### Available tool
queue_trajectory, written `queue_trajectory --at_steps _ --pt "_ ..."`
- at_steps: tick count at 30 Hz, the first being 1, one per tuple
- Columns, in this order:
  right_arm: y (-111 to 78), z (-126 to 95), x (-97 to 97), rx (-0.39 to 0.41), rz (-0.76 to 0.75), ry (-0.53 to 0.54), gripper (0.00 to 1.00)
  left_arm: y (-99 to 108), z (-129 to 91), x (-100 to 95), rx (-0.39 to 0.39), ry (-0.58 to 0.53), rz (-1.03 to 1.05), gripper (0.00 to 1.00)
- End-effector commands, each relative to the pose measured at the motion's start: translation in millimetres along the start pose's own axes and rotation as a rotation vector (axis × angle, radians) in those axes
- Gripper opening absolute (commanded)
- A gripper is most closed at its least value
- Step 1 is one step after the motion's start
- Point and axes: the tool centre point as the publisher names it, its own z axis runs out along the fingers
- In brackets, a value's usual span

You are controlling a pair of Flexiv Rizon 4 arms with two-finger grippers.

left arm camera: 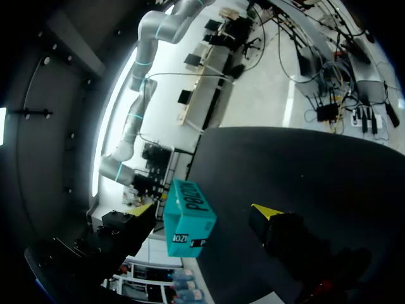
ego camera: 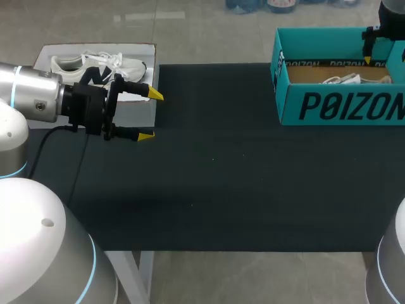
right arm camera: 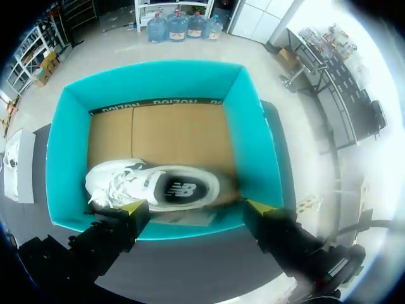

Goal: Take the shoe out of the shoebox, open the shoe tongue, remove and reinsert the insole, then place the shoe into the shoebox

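The teal shoebox [ego camera: 342, 101] stands open at the table's back right. A white shoe [right arm camera: 152, 187] sits upright inside it, against the wall nearest my right gripper [right arm camera: 196, 209]. That gripper hangs above this wall, open, with nothing between its fingers. In the head view the right gripper [ego camera: 370, 57] shows over the box's far right part, and a bit of the shoe [ego camera: 342, 80] is visible inside. My left gripper [ego camera: 144, 115] is open and empty at the table's left end, pointing across the mat toward the shoebox [left arm camera: 190, 218].
A second white shoe [ego camera: 95, 63] rests in an open white box [ego camera: 63, 50] at the back left, just behind my left gripper. The black mat [ego camera: 221, 171] covers the table between the two arms.
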Motion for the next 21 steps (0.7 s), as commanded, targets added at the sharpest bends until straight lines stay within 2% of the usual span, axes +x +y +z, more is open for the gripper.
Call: queue_trajectory --at_steps 1,7,11,14,15,18,21 --pt "-3.8 0 -1.3 -0.013 0.001 0.002 1.0 0 0 -0.2 -0.001 0.003 0.0 1.0" --pt "-3.8 0 -1.3 -0.013 0.001 0.002 1.0 0 0 -0.2 -0.001 0.003 0.0 1.0" --pt "-3.8 0 -1.3 -0.013 0.001 0.002 1.0 21 -31 -20.9 -0.033 0.195 0.177 1.0" --pt "-3.8 0 -1.3 -0.013 0.001 0.002 1.0 33 -53 -29.4 -0.015 0.299 0.247 1.0" --pt "-3.8 0 -1.3 -0.013 0.001 0.002 1.0 36 -59 -30.1 -0.003 0.354 0.271 1.0" --pt "-3.8 0 -1.3 -0.013 0.001 0.002 1.0 45 -76 -30.9 0.037 0.427 0.306 1.0" --pt "-3.8 0 -1.3 -0.013 0.001 0.002 1.0 55 -93 -23.5 0.062 0.523 0.323 1.0"
